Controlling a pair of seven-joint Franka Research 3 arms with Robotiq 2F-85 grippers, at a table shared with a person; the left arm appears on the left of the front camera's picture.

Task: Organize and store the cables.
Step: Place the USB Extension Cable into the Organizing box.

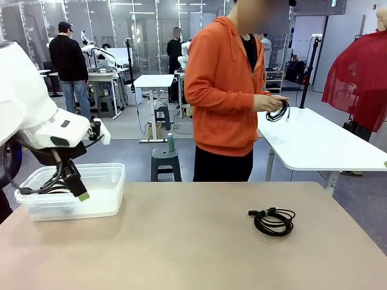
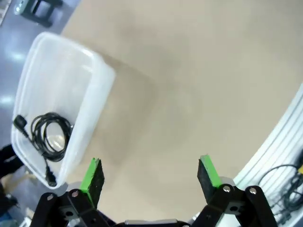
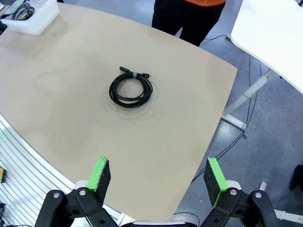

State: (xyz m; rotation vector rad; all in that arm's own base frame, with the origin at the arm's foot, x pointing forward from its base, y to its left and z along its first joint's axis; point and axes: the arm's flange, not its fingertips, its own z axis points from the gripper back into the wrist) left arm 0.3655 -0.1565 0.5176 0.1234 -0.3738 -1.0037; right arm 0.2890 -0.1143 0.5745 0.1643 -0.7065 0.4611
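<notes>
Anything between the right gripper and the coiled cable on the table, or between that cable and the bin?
Nothing visible. Bare tabletop lies between the open right gripper and the coiled cable, and from there to the clear bin. The left gripper hangs beside that bin.

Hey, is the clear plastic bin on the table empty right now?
No, a coiled black cable lies on the floor of the clear bin.

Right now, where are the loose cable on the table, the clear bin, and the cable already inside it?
loose cable (image 3: 134, 75), right wrist view, bound top of the coil.
clear bin (image 1: 103, 204), front view, its front wall.
cable in the bin (image 2: 37, 137), left wrist view, left side of the coil.
</notes>
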